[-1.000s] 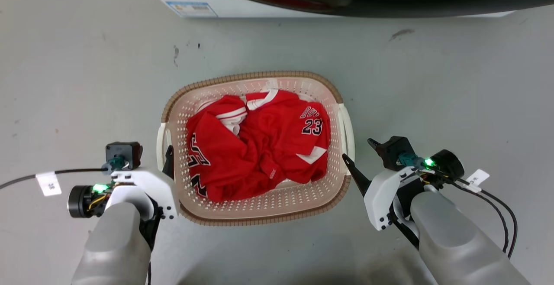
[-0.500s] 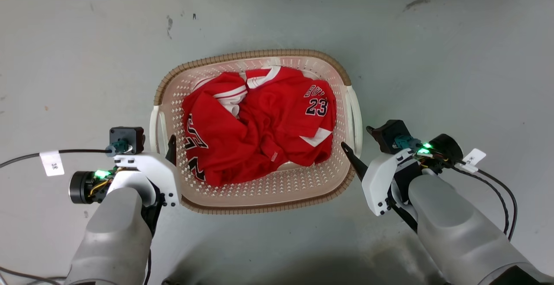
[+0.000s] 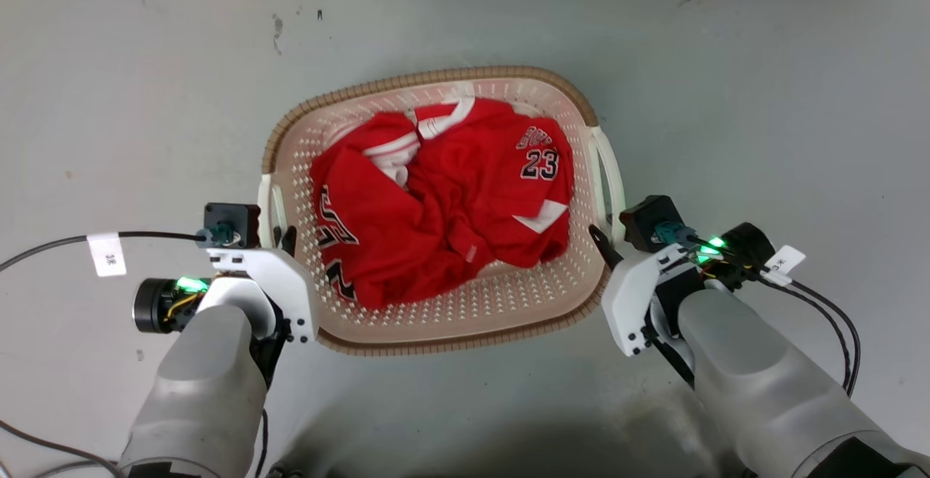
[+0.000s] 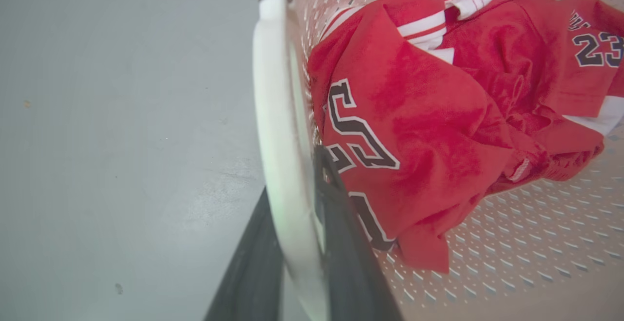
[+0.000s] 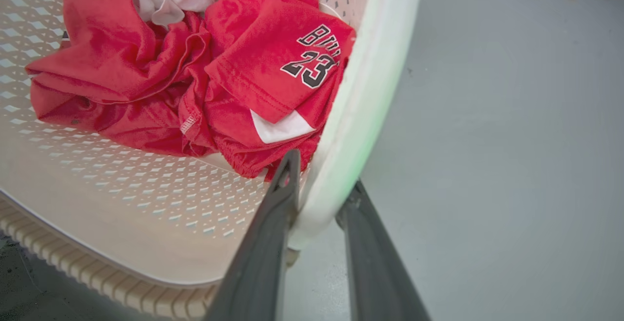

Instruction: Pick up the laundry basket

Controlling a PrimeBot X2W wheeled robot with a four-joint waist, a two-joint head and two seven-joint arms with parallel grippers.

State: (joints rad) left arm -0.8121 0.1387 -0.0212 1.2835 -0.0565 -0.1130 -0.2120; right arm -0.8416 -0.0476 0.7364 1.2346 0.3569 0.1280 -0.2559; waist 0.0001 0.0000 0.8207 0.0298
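Cream **laundry basket** (image 3: 472, 307), a red jersey (image 3: 450, 195) heaped inside, lies between the robot's arms, on or just above the grey floor (image 3: 763, 100). Whether its base has lifted cannot be told. The left gripper (image 4: 292, 174) pinches the white left handle (image 4: 275, 91) between its fingers, and the right gripper (image 5: 324, 172) pinches the near end of the right handle (image 5: 370, 91). A clean lift likely calls for both arms rising together, grips firm and the basket level.

The red jersey (image 3: 450, 202) reads "23" beneath partly hidden letters "BU".
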